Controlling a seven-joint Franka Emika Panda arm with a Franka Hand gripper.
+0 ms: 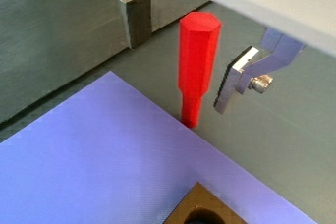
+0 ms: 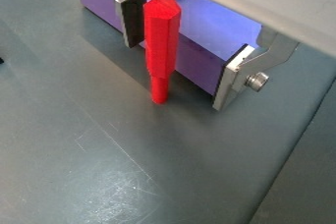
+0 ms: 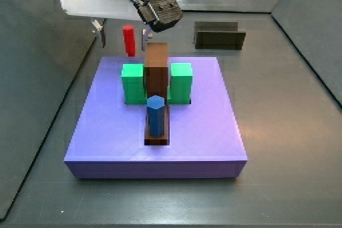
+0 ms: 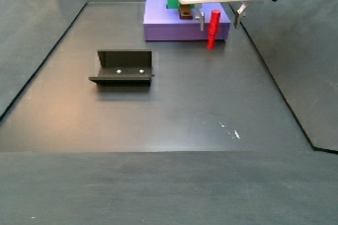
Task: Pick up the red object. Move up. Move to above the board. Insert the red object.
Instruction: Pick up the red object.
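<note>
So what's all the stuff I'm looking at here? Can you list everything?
Red object: one, bright red peg, upright on the grey floor beside the board's edge, between the gripper's fingers.
Board: one, purple-blue slab on the floor.
Green blocks: two, green, on the board, either side of the bar.
Brown bar: one, brown, along the board's middle.
Blue peg: one, blue, upright in the bar.
Fixture: one, dark, on the floor apart from the board.
Gripper: one, silver fingers either side of the red object, not touching.

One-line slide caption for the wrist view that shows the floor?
Open end effector straddles the upright red object on the floor beside the board.
</note>
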